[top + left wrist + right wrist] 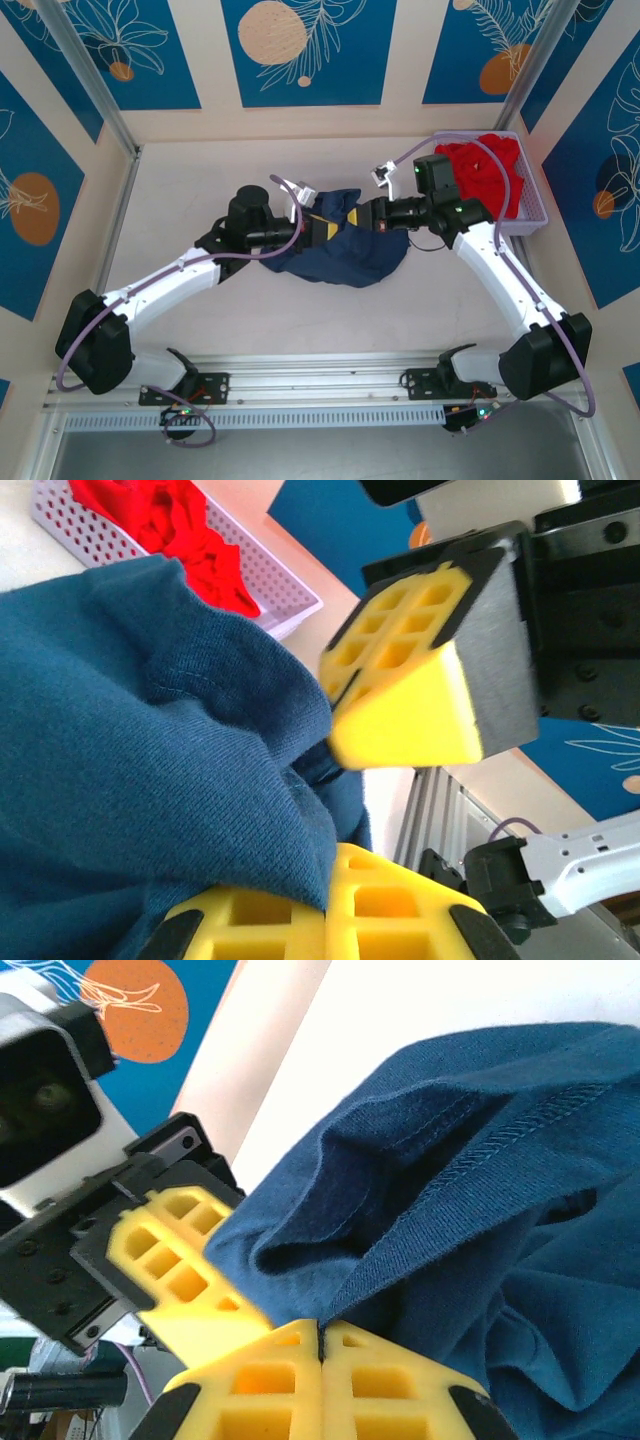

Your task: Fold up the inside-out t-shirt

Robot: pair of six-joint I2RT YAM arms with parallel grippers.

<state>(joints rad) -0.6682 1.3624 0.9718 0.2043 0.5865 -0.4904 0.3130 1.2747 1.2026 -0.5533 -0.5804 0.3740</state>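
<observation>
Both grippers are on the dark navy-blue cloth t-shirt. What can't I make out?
Top view: sleeves and neck of the dark navy-blue cloth t-shirt, bunched under both wrists.
Left wrist view: how deep the left gripper bites; cloth drapes over it.
Right wrist view: the right gripper, same; shut fingers hide it.

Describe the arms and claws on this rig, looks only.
The left arm and right arm have white links, black joints and bases, and a lilac cable along each. The left claw and right claw have black bodies and yellow fingers moulded with a grid of square pockets, grey-faced on the outer side.
</observation>
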